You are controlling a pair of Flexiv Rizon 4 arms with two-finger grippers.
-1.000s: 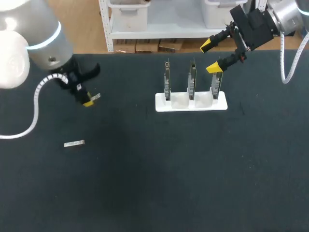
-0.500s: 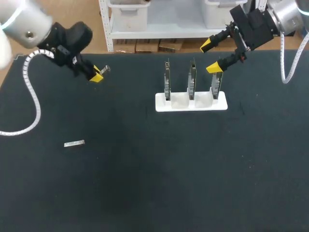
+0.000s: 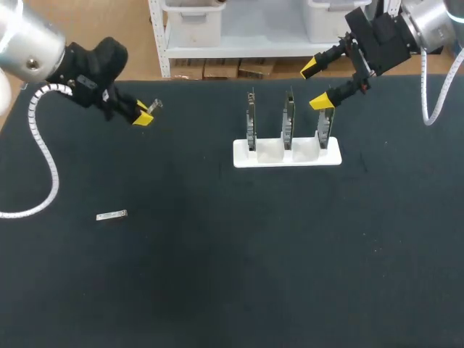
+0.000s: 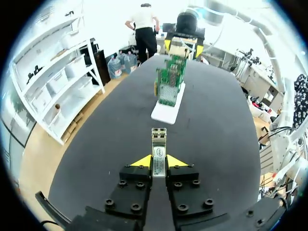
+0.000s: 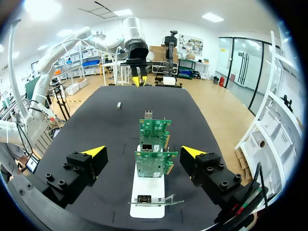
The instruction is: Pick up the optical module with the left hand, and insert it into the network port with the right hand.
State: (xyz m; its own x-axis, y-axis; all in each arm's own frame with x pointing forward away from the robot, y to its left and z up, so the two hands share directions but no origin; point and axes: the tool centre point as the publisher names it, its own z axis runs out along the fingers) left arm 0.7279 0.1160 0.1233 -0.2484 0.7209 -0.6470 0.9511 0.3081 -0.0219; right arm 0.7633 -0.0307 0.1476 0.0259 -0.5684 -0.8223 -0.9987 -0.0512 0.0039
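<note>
- The module [image 4: 159,153], a slim silver bar with a white label, is sitting clamped between the fingers of the left pincer [image 4: 159,161], raised above the far left of the tabletop [image 3: 217,275].
- Its long axis is running along the fingers, with the free end pointing toward the white stand [image 4: 167,111].
- The head view is giving the module [image 3: 154,106] only as a small glint, while the left wrist view is showing its label.
- The right pincer [image 3: 317,85] is hanging wide open at the stand's right end, with the green boards [image 5: 155,162] and a port [image 5: 147,147] ahead of it.
- A second module [image 3: 112,215] is lying flat on the tabletop, well apart.
</note>
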